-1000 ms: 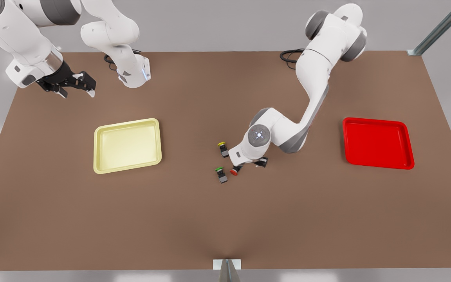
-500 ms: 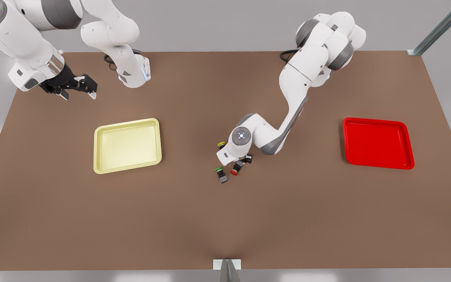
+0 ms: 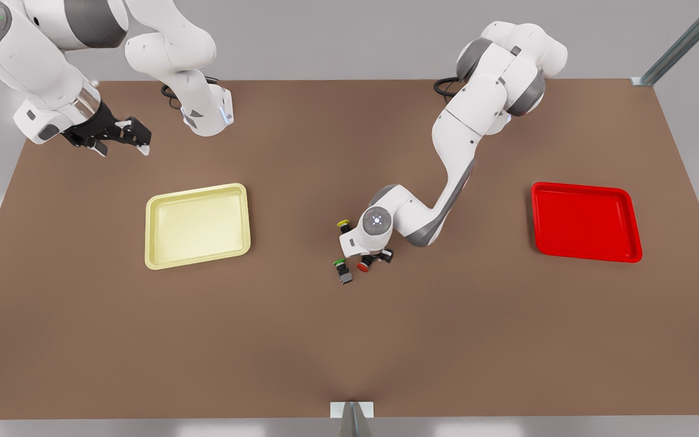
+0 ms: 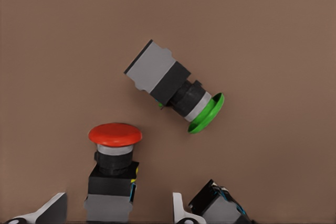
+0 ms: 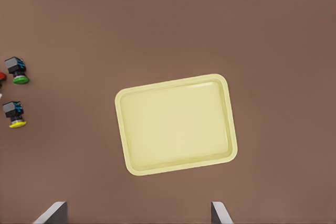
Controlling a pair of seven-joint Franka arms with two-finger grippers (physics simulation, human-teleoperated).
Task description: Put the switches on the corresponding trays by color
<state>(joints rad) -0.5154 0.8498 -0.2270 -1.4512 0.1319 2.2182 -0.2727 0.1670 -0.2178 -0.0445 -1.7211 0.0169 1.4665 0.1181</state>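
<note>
Three switches lie close together mid-table: a red switch, a green switch and a yellow switch. My left gripper hangs low over the red switch, open, with one finger on each side of its dark body and a gap on both sides. The green switch lies on its side just beyond. My right gripper waits open, high at the front view's far left, looking down on the pale yellow tray. The yellow tray and the red tray hold nothing.
A dark switch body lies right beside one left finger. Black cables coil at the back of the brown table. A metal post stands at the back right corner and a small bracket sits at the front edge.
The left arm swung toward the front view's left and brought its gripper over the red switch. The right arm barely shifted.
</note>
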